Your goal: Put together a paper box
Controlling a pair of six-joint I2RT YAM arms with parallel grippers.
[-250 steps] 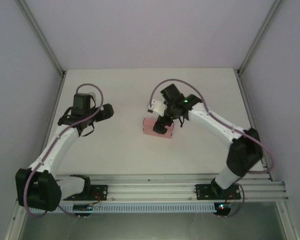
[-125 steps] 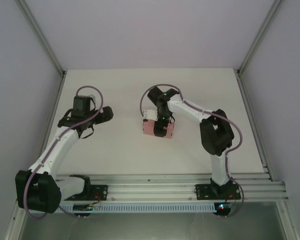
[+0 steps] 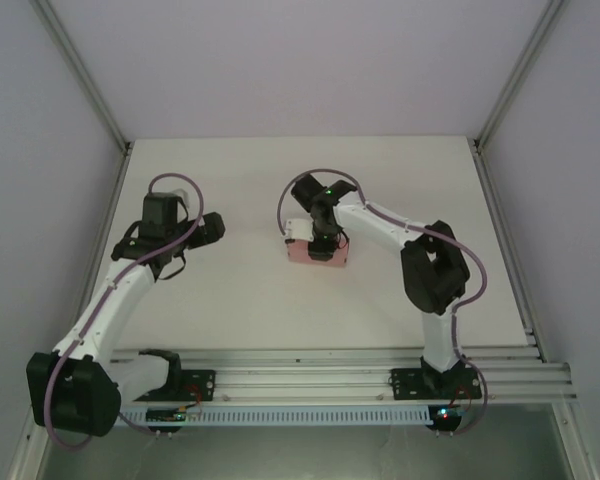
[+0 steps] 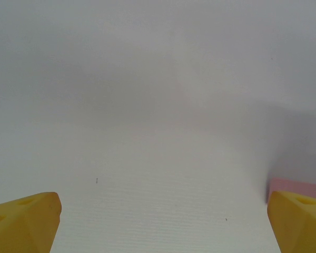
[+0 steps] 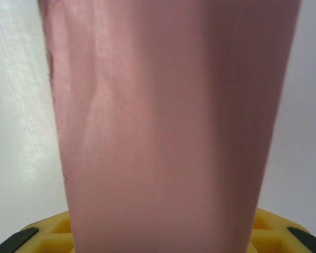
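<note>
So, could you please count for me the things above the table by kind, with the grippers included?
Pink paper box: 1
Grippers: 2, the left gripper and the right gripper
Total: 3

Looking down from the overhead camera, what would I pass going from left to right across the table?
left gripper, standing open → pink paper box → black elbow of the right arm
</note>
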